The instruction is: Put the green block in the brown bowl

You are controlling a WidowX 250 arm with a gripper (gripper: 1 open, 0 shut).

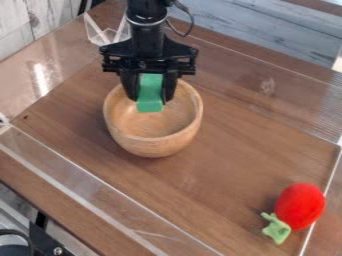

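Observation:
The green block (151, 91) hangs upright between the fingers of my gripper (151, 88), which is shut on it. Its lower end sits just over the opening of the brown bowl (155, 128), above the bowl's far half. The gripper points straight down and its black body hides the block's upper end. The bowl is a round, light wooden one with thick walls, standing left of the table's centre.
A red toy with a pale green stem (297, 208) lies at the front right. Clear plastic walls (80, 170) edge the wooden table (254, 120) at the front and left.

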